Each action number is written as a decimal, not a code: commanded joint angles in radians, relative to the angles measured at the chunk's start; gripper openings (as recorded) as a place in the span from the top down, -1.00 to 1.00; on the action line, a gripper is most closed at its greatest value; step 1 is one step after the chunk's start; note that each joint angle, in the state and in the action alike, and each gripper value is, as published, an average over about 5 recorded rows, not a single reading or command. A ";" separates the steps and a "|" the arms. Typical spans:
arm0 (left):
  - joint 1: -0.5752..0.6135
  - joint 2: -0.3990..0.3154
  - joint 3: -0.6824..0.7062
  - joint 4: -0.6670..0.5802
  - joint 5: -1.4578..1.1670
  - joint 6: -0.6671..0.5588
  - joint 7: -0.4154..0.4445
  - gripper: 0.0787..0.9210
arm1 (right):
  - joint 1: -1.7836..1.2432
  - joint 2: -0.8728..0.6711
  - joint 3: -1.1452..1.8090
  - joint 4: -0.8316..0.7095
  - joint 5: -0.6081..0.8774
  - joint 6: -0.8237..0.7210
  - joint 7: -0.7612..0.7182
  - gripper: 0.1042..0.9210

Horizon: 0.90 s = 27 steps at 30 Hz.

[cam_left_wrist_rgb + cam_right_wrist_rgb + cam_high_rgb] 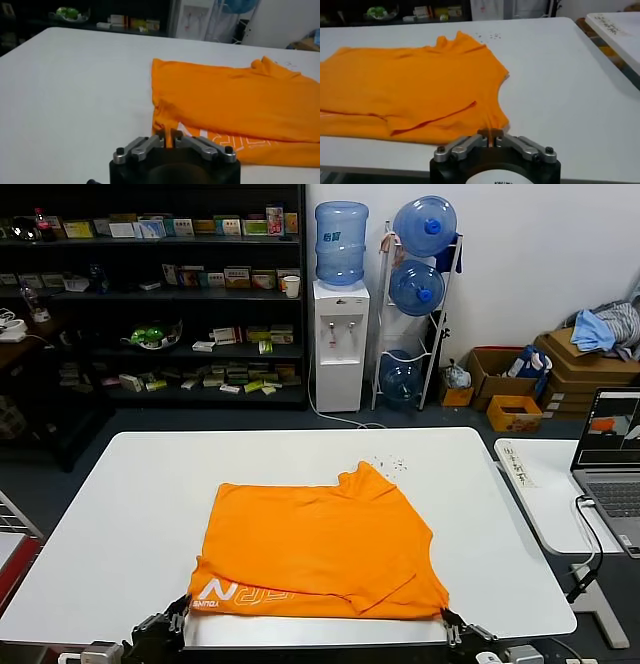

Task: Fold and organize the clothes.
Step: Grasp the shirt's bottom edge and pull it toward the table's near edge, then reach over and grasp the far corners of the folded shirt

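Both claws, left and right, clamped on T-shirt corners

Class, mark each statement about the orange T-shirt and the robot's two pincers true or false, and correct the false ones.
1. The orange T-shirt lies on the white table. True.
2. The left pincer is shut on the shirt's near corner. True.
3. The right pincer hangs open, far from the shirt. False: it is shut on the other near corner.
4. The white lettering is nearer the left pincer. True.
5. The shirt hangs off the table's far edge. False: it lies near the front edge.
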 commanded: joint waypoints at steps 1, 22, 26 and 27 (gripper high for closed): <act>-0.004 0.030 -0.025 -0.042 -0.037 0.025 -0.018 0.53 | 0.002 -0.018 0.008 0.025 -0.017 0.008 0.028 0.46; -0.800 -0.141 0.197 0.566 0.022 -0.119 0.141 -0.75 | 1.071 0.258 -0.333 -0.662 0.037 0.065 -0.087 -0.75; -0.858 -0.138 0.252 0.633 0.002 -0.102 0.138 -0.77 | 1.143 0.314 -0.383 -0.766 0.051 0.002 -0.076 -0.76; -0.870 -0.137 0.262 0.646 -0.004 -0.097 0.137 -0.77 | 1.155 0.324 -0.392 -0.786 0.054 -0.013 -0.072 -0.76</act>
